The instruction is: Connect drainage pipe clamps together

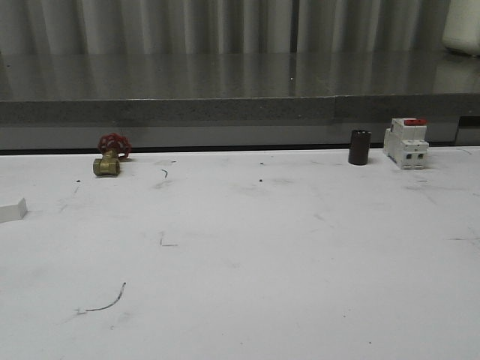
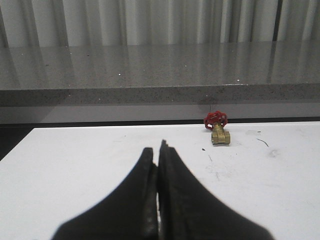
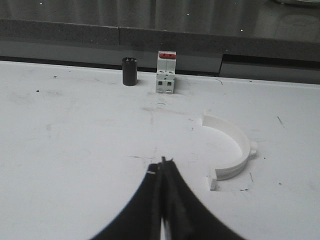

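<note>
Right hand [image 3: 162, 165], fingers pressed together and empty, hovers over the white surface [image 3: 75, 130] with one clamp half-ring [image 3: 231, 147] lying flat at centre-right, apparently nearer it than the likewise closed left hand [image 2: 159, 150].

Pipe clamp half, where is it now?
In the right wrist view, one white clamp half lies flat on the white table, apart from and nearer than the circuit breaker and black cylinder.
</note>
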`<action>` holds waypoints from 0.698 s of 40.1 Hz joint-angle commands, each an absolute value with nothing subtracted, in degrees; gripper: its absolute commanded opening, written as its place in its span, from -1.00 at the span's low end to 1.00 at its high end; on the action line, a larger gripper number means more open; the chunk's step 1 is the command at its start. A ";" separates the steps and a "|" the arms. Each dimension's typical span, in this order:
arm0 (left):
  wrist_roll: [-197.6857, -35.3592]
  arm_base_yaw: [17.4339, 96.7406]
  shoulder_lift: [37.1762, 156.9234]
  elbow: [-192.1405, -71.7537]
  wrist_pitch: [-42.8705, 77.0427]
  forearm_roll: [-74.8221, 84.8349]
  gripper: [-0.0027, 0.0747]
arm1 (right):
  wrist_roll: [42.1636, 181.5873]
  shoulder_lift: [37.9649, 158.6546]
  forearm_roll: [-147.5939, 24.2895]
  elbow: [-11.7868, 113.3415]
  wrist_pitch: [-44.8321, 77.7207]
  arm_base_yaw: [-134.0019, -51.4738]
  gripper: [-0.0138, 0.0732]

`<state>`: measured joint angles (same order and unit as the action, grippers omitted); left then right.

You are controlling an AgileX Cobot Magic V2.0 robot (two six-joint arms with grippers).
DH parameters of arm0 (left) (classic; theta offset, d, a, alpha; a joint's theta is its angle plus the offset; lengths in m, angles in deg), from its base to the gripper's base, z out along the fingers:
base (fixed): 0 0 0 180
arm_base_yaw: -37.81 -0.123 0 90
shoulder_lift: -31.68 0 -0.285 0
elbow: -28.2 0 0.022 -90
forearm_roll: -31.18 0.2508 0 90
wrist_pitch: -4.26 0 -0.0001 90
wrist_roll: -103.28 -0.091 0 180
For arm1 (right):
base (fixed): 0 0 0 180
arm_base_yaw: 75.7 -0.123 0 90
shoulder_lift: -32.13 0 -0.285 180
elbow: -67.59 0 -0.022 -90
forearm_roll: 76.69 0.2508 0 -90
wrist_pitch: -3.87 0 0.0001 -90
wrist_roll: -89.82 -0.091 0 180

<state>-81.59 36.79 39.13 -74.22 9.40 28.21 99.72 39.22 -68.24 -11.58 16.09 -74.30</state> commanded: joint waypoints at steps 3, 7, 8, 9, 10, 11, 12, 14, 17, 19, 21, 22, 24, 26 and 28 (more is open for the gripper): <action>-81.61 36.66 38.71 -74.12 4.76 27.72 -0.98 | 100.04 38.37 -67.93 -10.98 11.20 -74.00 -0.94; -81.61 36.66 38.71 -74.12 4.76 27.72 -0.98 | 100.04 38.37 -67.93 -10.98 11.12 -74.00 -0.94; -81.61 36.66 38.71 -74.12 4.76 27.72 -0.98 | 100.04 38.37 -67.93 -10.98 11.12 -74.00 -0.94; -81.61 36.66 38.71 -74.12 4.76 27.72 -0.98 | 100.04 38.37 -67.93 -10.98 11.08 -74.00 -0.94; -81.61 36.66 38.71 -74.12 4.76 27.72 -0.98 | 100.04 38.37 -67.93 -10.98 11.03 -74.00 -0.94; -81.61 36.66 38.71 -74.12 4.76 27.72 -0.98 | 100.04 38.37 -67.93 -10.98 11.03 -74.00 -0.94; -81.61 36.66 38.71 -74.12 4.76 27.72 -0.98 | 100.04 38.37 -67.93 -10.98 11.03 -74.00 -0.94; -81.61 36.66 38.71 -74.12 4.65 27.72 -0.98 | 100.04 38.37 -67.93 -10.98 11.03 -74.00 -0.94; -81.61 36.66 38.71 -74.12 4.26 27.72 -0.98 | 100.04 38.37 -67.88 -10.98 10.93 -74.00 -0.94; -81.61 36.66 38.71 -74.12 4.26 27.72 -0.98 | 100.04 38.37 -67.82 -10.98 10.73 -74.00 -0.94; -81.61 36.66 38.71 -74.12 4.26 27.83 -0.98 | 100.04 38.37 -67.67 -10.98 10.08 -74.00 -0.94; -81.61 36.66 38.71 -74.12 4.26 28.16 -0.98 | 100.04 38.37 -67.54 -10.98 9.49 -74.00 -0.94; -81.61 36.66 38.71 -74.12 2.54 28.85 -0.98 | 100.04 38.37 -67.49 -10.98 8.10 -74.00 -0.94; -81.61 36.66 38.71 -74.24 -0.21 28.85 -0.98 | 100.04 38.37 -67.43 -10.92 5.72 -74.00 -0.94; -81.61 36.66 38.71 -74.52 -3.73 28.85 -0.98 | 100.04 38.37 -67.43 -10.06 3.87 -74.00 -0.94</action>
<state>-81.59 36.79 39.13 -74.22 6.18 28.73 99.72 39.22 -67.95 -11.58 12.14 -74.30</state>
